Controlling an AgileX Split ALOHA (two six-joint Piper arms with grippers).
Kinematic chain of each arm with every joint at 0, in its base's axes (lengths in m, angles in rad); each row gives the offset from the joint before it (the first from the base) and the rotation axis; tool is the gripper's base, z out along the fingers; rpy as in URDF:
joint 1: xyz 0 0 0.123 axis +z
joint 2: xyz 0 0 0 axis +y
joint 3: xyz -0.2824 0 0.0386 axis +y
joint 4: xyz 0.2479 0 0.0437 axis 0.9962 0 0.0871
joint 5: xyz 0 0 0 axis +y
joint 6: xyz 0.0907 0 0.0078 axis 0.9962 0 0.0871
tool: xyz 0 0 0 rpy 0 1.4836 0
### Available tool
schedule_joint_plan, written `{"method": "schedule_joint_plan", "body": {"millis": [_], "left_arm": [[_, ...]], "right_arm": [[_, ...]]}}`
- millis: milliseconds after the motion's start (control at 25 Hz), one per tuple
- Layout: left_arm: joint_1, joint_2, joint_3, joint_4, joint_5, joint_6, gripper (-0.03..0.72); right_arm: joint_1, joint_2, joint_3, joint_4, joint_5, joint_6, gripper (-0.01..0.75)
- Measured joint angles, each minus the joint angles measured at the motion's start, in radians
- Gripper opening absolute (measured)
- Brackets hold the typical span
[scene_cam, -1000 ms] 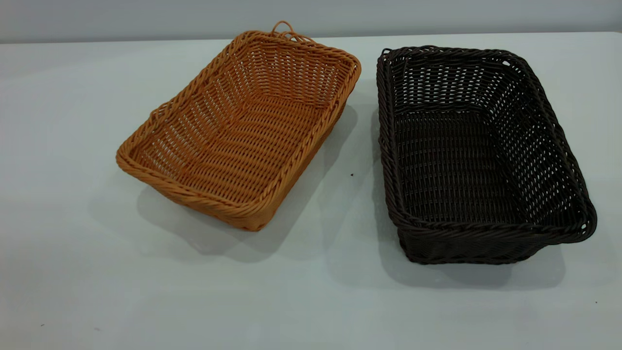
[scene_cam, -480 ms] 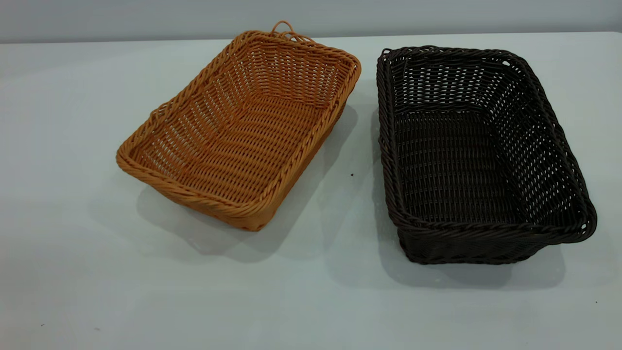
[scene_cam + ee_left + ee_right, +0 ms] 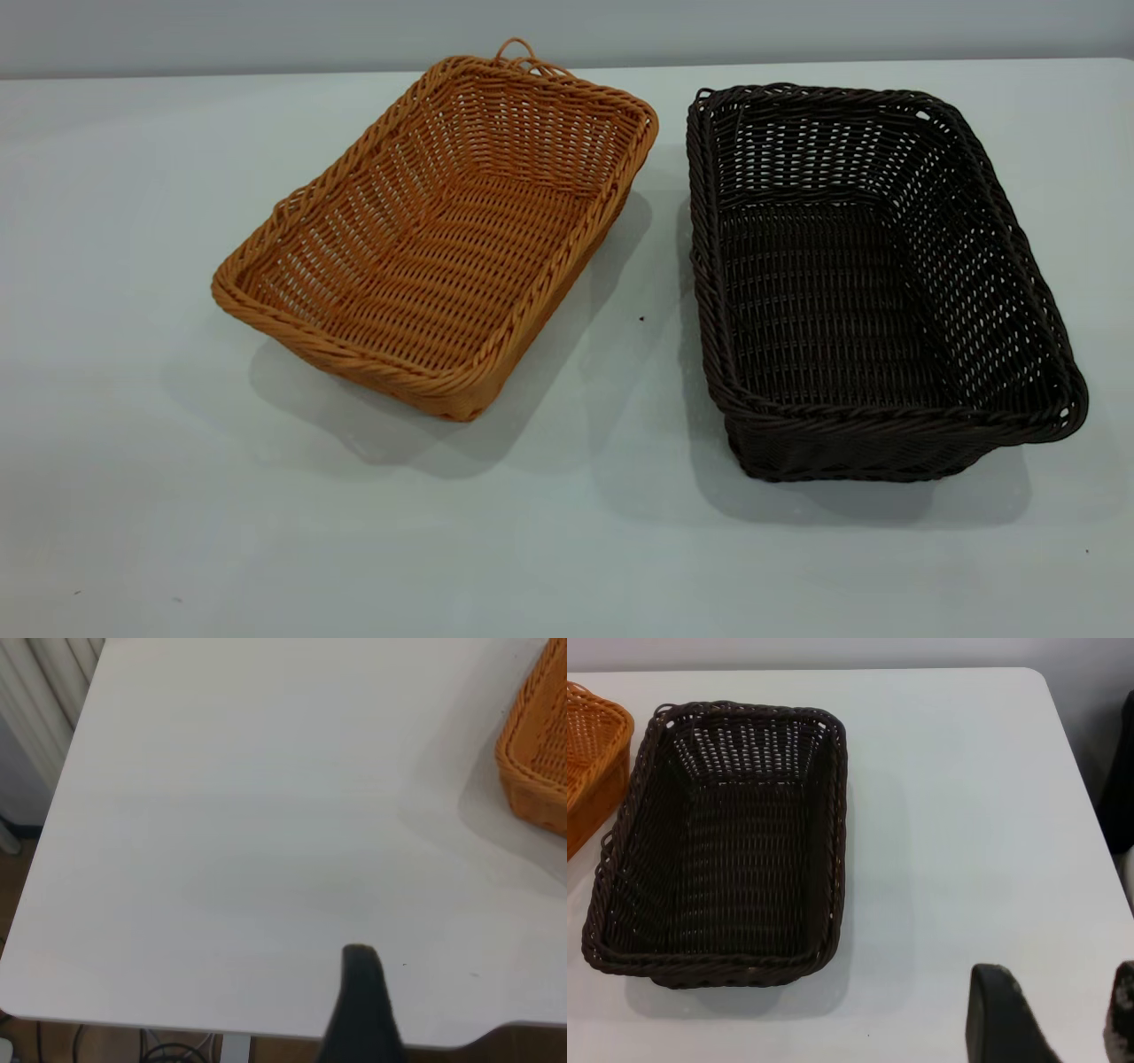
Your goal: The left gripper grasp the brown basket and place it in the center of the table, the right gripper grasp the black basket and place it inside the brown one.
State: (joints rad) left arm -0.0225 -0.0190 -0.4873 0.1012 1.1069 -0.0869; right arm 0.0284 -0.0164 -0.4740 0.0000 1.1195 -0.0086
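The brown basket (image 3: 443, 239) is orange-tan wicker and stands empty on the table (image 3: 567, 549), left of the middle and turned at an angle. Its corner shows in the left wrist view (image 3: 536, 753) and the right wrist view (image 3: 594, 753). The black basket (image 3: 868, 283) stands empty to its right, apart from it, and shows whole in the right wrist view (image 3: 726, 842). My left gripper (image 3: 363, 992) hangs over the table's bare corner, well away from the brown basket. My right gripper (image 3: 1059, 1010) is open and empty over bare table beside the black basket. Neither gripper shows in the exterior view.
The table's edge and rounded corner (image 3: 496, 1032) lie just under the left gripper, with floor and cables beyond. A white ribbed panel (image 3: 44, 700) stands past the table's side. A dark object (image 3: 1121, 780) stands off the table's edge in the right wrist view.
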Motion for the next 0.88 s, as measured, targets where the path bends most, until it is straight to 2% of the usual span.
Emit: {"method": "schedule_joint_plan", "body": {"millis": [240, 560, 680, 880], "left_arm": [[0.0, 0.098, -0.037, 0.0, -0.034, 0.001, 0.512], [0.0, 0.443, -0.151, 0.0, -0.308, 0.002, 0.512], [0.0, 0.588, -0.183, -0.001, -0.424, 0.002, 0.512], [0.0, 0.883, -0.268, -0.034, -0.588, 0.004, 0.512]], "right_arm": [[0.0, 0.0, 0.0, 0.0, 0.0, 0.0, 0.239], [0.0, 0.0, 0.0, 0.0, 0.0, 0.001, 0.244], [0.0, 0.0, 0.0, 0.012, 0.0, 0.019, 0.293], [0.0, 0.005, 0.0, 0.035, 0.0, 0.054, 0.455]]}}
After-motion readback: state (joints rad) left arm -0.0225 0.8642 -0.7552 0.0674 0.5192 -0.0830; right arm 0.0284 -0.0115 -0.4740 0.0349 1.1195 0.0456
